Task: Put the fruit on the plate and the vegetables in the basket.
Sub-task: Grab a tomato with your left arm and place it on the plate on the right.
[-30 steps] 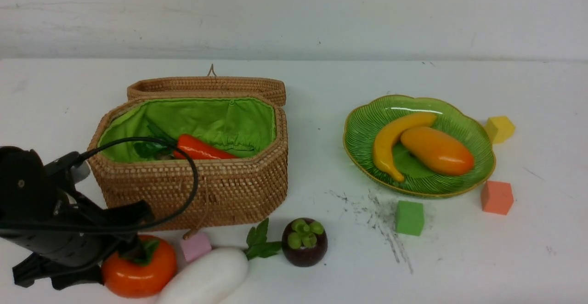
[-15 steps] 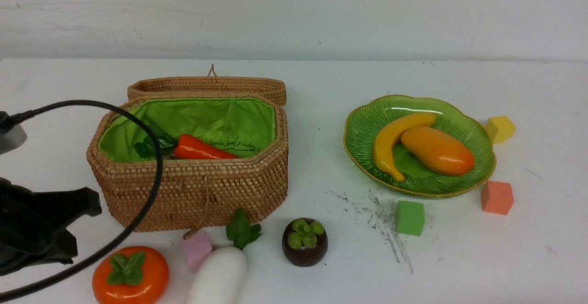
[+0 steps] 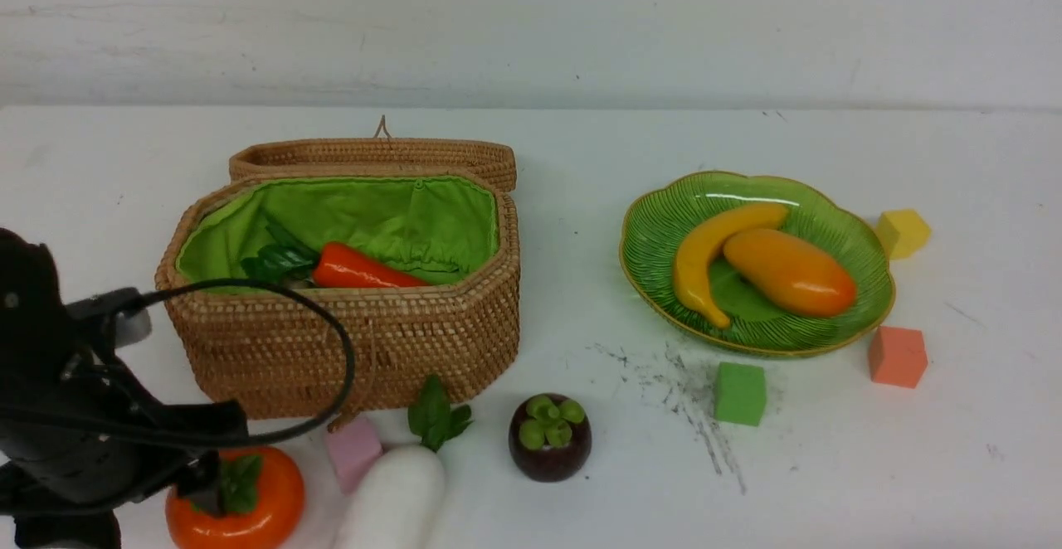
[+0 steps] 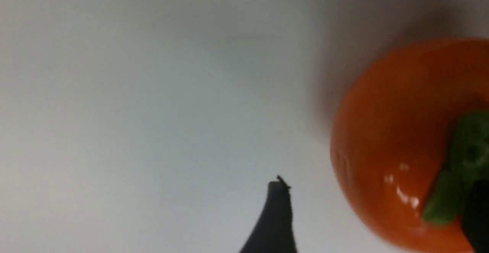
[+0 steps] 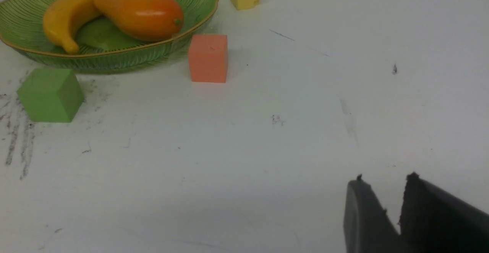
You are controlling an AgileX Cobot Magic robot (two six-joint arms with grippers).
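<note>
My left pincer gapes wide at the lower left of the front frame. The arm is bent low over the surface, one finger over the persimmon, gripping nothing. Rightward lie a pink cube, radish and mangosteen. The basket stands behind them and the plate at centre right. My right pincer is barely parted and empty.

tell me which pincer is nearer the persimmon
Left. The left pincer sits right at the persimmon, jaws open; the right pincer hangs over the table, far across from it.
</note>
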